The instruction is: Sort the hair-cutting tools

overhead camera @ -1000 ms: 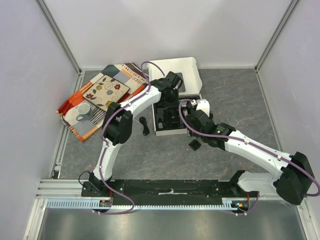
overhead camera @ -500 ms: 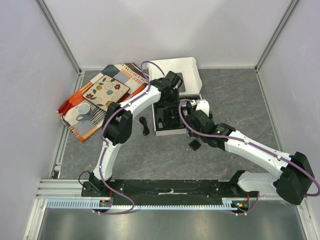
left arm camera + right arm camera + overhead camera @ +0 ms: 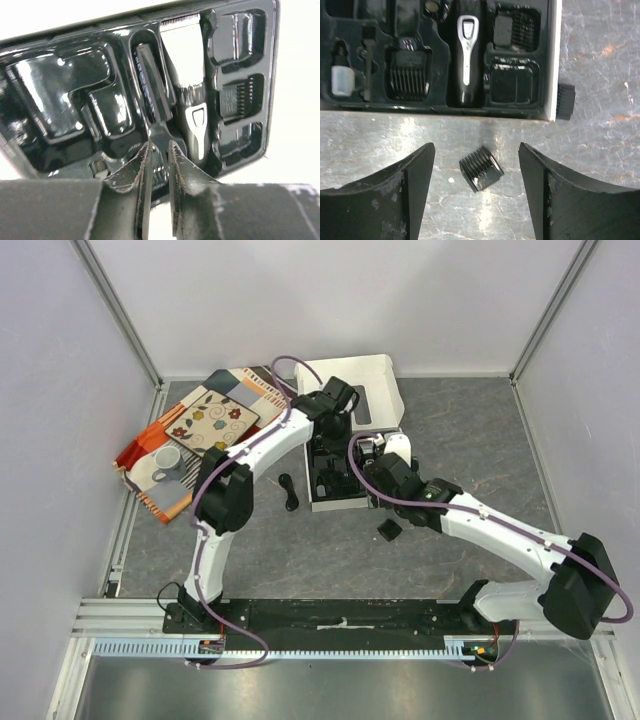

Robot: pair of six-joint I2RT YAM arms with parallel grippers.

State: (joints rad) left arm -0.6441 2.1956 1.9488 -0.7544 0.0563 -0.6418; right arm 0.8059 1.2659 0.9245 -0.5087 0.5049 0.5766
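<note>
Black ribbed comb attachment (image 3: 480, 175) lies loose on the table (image 3: 605, 75), near the tray (image 3: 440, 107), framed by your wide-apart right fingers (image 3: 415, 175); it looks the next pick, with room all round. Your left fingers (image 3: 137, 175) nearly meet over a slim piece (image 3: 152, 85) beside the clipper (image 3: 186, 70) (gripping? you cannot tell), so lift straight between the slot walls.

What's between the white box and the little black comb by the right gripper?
Nothing, just bare grey table between the loose comb and the box. The right wrist view shows it.
</note>
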